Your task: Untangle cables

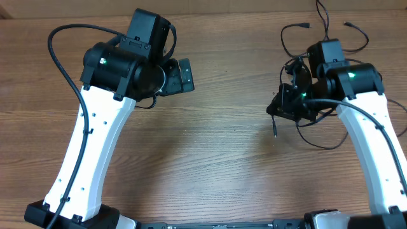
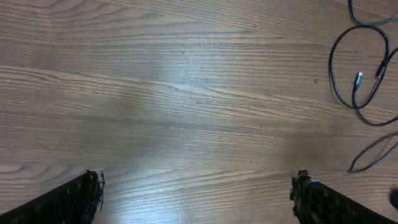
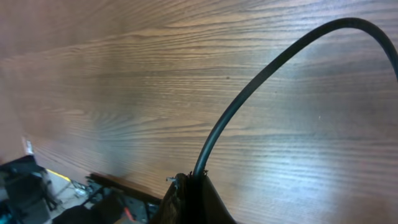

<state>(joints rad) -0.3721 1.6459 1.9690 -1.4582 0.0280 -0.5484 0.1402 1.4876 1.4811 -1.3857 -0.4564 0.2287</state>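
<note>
Your left gripper (image 2: 198,191) hangs with its fingers spread wide and nothing between them, over the bare wooden table (image 1: 210,159), with open room across the middle. Your right gripper (image 3: 188,190) is clamped tight on one strand of the cables (image 3: 261,68). Their loose loops crowd the table's far right.

Bare brown wood-grain table (image 1: 210,165)
</note>
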